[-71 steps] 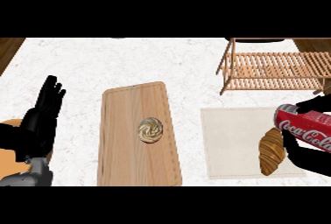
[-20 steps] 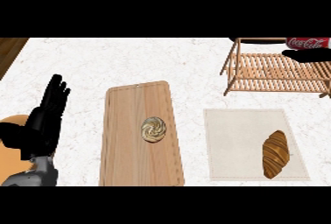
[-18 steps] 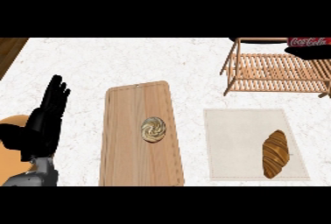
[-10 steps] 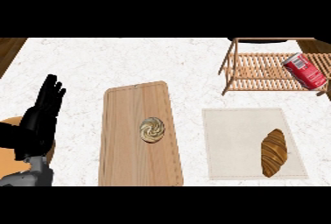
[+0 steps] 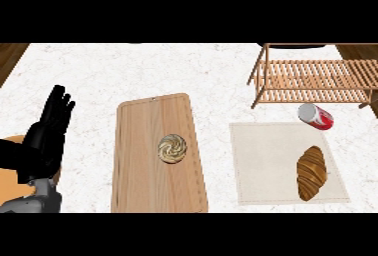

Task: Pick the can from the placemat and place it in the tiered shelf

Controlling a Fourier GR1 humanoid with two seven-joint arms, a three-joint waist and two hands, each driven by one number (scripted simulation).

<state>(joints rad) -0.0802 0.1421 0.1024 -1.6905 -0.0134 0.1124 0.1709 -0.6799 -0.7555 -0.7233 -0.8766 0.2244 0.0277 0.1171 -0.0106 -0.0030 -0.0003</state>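
The white marbled surface point(image 5: 148, 70) filled most of the head view. On it, left of centre, lay a long wooden cutting board point(image 5: 148, 190), its length running away from the robot. At the far right stood the tiered shelf point(image 5: 310, 80), a slatted wooden rack on slim legs, and no can showed on its visible slats. Nearer the robot than the shelf, a pale rectangular placemat point(image 5: 266, 165) lay flat, just beside the board's right edge but apart from it.

The left hand point(image 5: 46, 140) showed at the view's left edge, resting, its black fingers point(image 5: 57, 102) straight, close together and pointing away from the robot, holding nothing.

A brown croissant point(image 5: 311, 172) lay lengthwise on the right half of the placemat. The red can point(image 5: 316, 116) was tilted on its side at the placemat's far right edge, between mat and shelf front, its silver end towards the left; whether it rested or hung could not be told. A round swirled pastry point(image 5: 172, 148) sat in the middle of the board.
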